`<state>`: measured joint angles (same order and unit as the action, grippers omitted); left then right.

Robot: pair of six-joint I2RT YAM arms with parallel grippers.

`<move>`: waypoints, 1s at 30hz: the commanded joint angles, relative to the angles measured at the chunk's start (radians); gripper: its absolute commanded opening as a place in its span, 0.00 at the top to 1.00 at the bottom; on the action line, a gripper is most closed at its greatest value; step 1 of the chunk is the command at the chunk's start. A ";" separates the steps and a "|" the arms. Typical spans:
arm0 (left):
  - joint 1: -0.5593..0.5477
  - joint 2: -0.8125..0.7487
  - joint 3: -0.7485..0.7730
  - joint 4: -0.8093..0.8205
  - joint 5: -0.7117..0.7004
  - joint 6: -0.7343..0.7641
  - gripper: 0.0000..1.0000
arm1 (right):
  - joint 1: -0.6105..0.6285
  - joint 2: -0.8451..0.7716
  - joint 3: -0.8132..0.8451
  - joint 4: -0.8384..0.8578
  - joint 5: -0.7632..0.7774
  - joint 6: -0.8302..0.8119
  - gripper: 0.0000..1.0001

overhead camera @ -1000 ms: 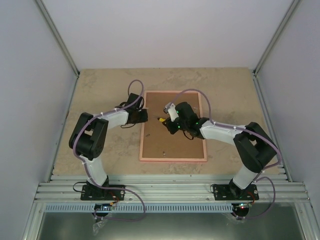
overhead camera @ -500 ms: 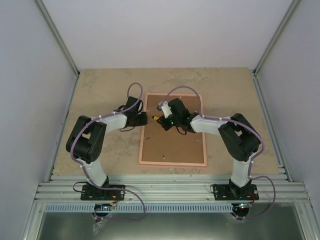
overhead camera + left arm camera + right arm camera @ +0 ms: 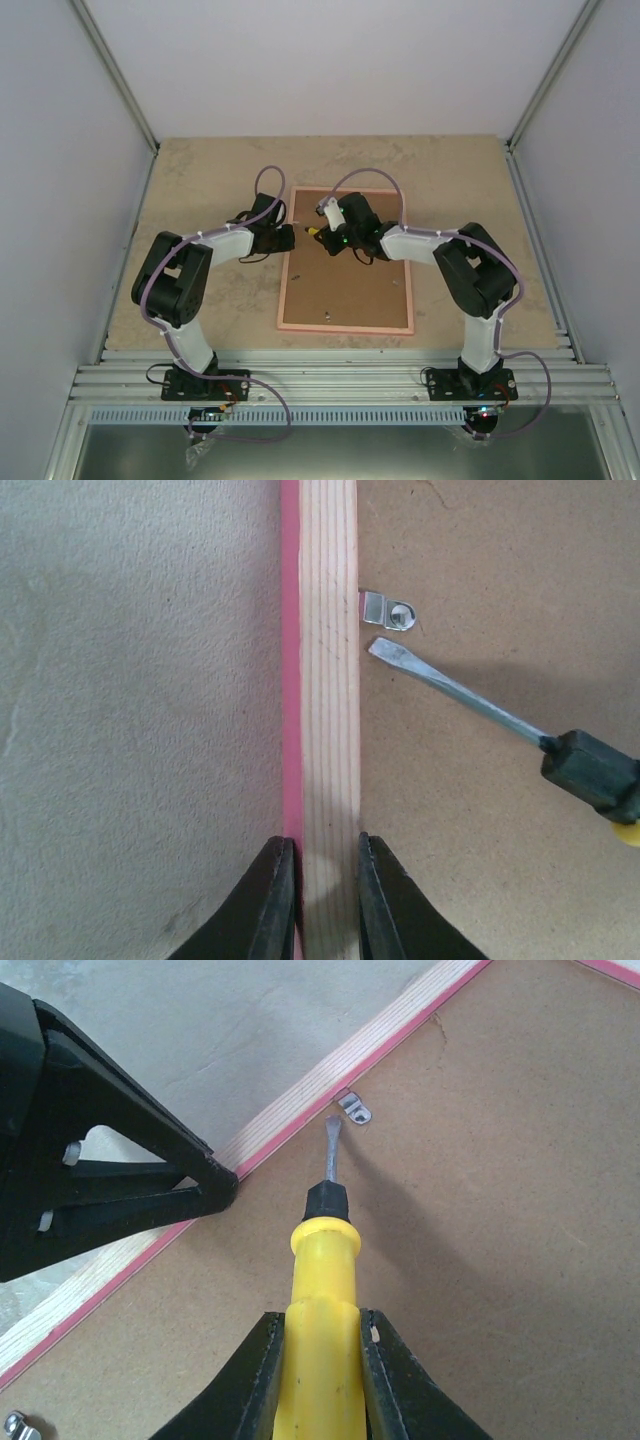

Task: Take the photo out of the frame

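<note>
Screwdriver (image 3: 320, 1260) tip edged toward frame (image 3: 328, 730) clip (image 3: 386, 610), apparently just short.

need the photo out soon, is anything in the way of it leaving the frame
Yes: the frame lies face down, fibreboard backing over the opening, held by a metal clip at its left rail; the screwdriver tip is just short of it.

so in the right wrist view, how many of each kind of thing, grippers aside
frame: 1
screwdriver: 1
metal clips: 2
total: 4
</note>
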<state>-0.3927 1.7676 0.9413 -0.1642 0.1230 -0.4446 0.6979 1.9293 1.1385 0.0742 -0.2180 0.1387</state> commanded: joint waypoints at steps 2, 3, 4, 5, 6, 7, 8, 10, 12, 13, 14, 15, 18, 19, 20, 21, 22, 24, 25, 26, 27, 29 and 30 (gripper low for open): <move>-0.012 -0.003 -0.023 -0.040 0.073 0.009 0.88 | -0.003 0.036 0.032 0.021 -0.027 -0.010 1.00; -0.014 -0.003 -0.023 -0.040 0.073 0.008 0.88 | -0.003 0.037 0.032 0.022 -0.027 -0.008 1.00; -0.014 -0.003 -0.023 -0.040 0.074 0.010 0.88 | -0.004 0.039 0.032 0.024 -0.029 -0.007 1.00; -0.014 -0.004 -0.023 -0.039 0.073 0.010 0.88 | -0.006 0.040 0.031 0.027 -0.026 -0.004 1.00; -0.014 -0.004 -0.022 -0.040 0.073 0.008 0.88 | -0.007 0.040 0.030 0.033 -0.024 0.001 1.00; -0.014 -0.003 -0.022 -0.040 0.072 0.009 0.88 | -0.010 0.040 0.028 0.037 -0.021 0.007 0.99; -0.014 -0.003 -0.022 -0.040 0.073 0.009 0.88 | -0.012 0.039 0.026 0.042 -0.019 0.012 1.00; -0.014 -0.005 -0.022 -0.040 0.071 0.008 0.88 | -0.016 0.040 0.023 0.049 -0.010 0.025 1.00; -0.014 -0.006 -0.022 -0.039 0.069 0.007 0.88 | -0.019 0.039 0.020 0.057 -0.001 0.034 1.00; -0.014 -0.007 -0.022 -0.041 0.068 0.007 0.88 | -0.021 0.040 0.020 0.059 0.003 0.039 1.00; -0.014 -0.007 -0.023 -0.041 0.067 0.008 0.88 | -0.023 0.040 0.018 0.061 0.008 0.044 1.00; -0.014 -0.007 -0.024 -0.042 0.067 0.008 0.88 | -0.024 0.039 0.016 0.063 0.015 0.049 1.00; -0.014 -0.007 -0.024 -0.041 0.067 0.006 0.88 | -0.033 0.035 0.007 0.075 0.031 0.068 0.99; -0.014 -0.008 -0.024 -0.041 0.066 0.006 0.88 | -0.035 0.036 0.006 0.081 0.031 0.073 0.99; -0.014 -0.008 -0.024 -0.041 0.065 0.005 0.88 | -0.035 0.037 0.006 0.083 0.032 0.076 0.99; -0.014 -0.008 -0.025 -0.040 0.065 0.004 0.87 | -0.035 0.036 0.005 0.085 0.035 0.079 1.00; -0.014 -0.008 -0.025 -0.041 0.064 0.004 0.87 | -0.035 0.036 0.004 0.086 0.037 0.083 1.00; -0.014 -0.009 -0.025 -0.041 0.064 0.003 0.87 | -0.035 0.034 0.003 0.090 0.039 0.087 1.00; -0.014 -0.010 -0.025 -0.041 0.063 0.003 0.87 | -0.035 0.033 0.002 0.092 0.040 0.089 0.99; -0.014 -0.011 -0.026 -0.042 0.062 0.002 0.87 | -0.035 0.032 0.003 0.089 0.039 0.089 1.00; -0.014 -0.011 -0.026 -0.043 0.062 0.001 0.87 | -0.035 0.031 0.001 0.087 0.037 0.088 1.00; -0.014 -0.013 -0.026 -0.044 0.058 0.001 0.87 | -0.035 0.027 -0.001 0.083 0.034 0.086 0.99; -0.014 -0.013 -0.026 -0.044 0.056 0.001 0.87 | -0.035 0.022 -0.003 0.079 0.034 0.085 0.99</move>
<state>-0.3935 1.7672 0.9409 -0.1646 0.1261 -0.4450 0.6632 1.9564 1.1488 0.1318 -0.1940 0.2142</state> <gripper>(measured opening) 0.161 0.172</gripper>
